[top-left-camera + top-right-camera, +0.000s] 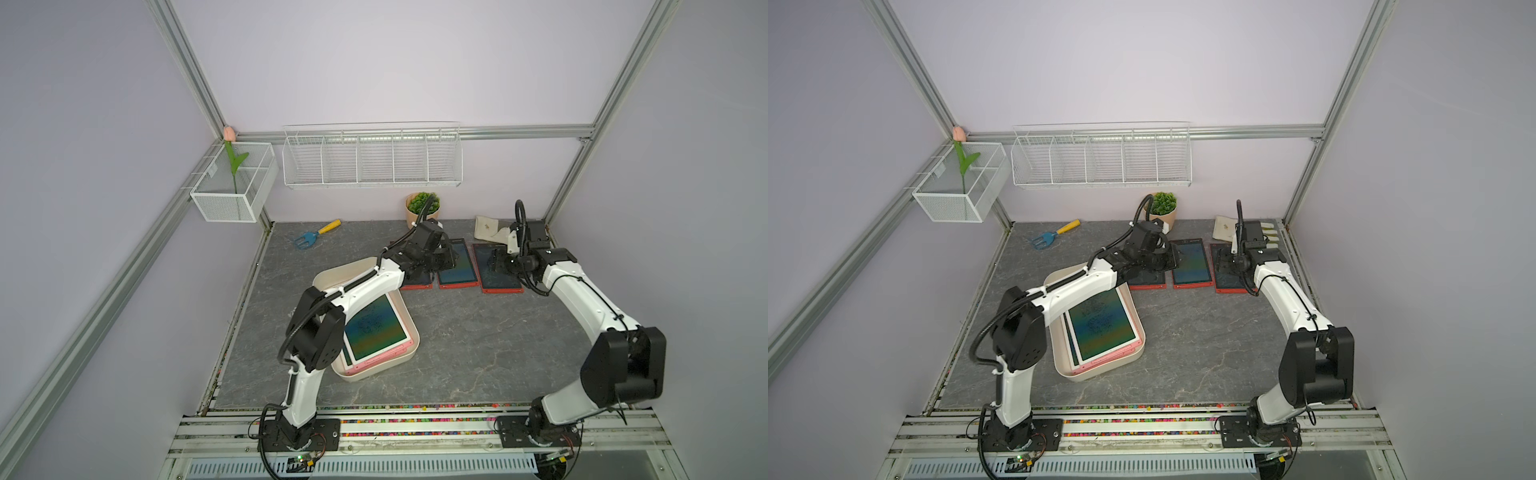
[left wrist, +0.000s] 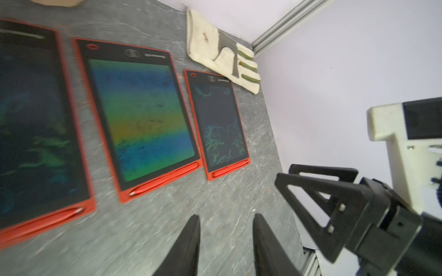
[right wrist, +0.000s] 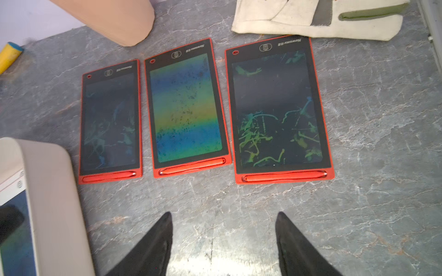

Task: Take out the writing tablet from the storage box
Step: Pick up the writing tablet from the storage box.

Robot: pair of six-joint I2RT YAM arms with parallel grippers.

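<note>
The cream storage box (image 1: 376, 371) (image 1: 1105, 369) sits left of centre in both top views, and its corner (image 3: 52, 191) shows in the right wrist view. Inside it lies a white-framed writing tablet (image 1: 374, 322) (image 1: 1100, 322) on top of a pink-framed one. My left arm crosses over the box. Three red tablets lie in a row behind it: left (image 3: 110, 124), middle (image 1: 457, 270) (image 3: 186, 110) and right (image 1: 500, 278) (image 3: 277, 110). My left gripper (image 1: 449, 258) (image 2: 227, 216) is open and empty above the left and middle red tablets. My right gripper (image 1: 494, 264) (image 3: 224, 213) is open and empty over the right red tablet.
A cream work glove (image 1: 488, 230) and a potted plant (image 1: 422, 205) stand behind the red tablets. A blue hand rake with a yellow handle (image 1: 316, 235) lies at the back left. A wire rack (image 1: 372, 158) and a mesh basket (image 1: 232, 187) hang on the walls.
</note>
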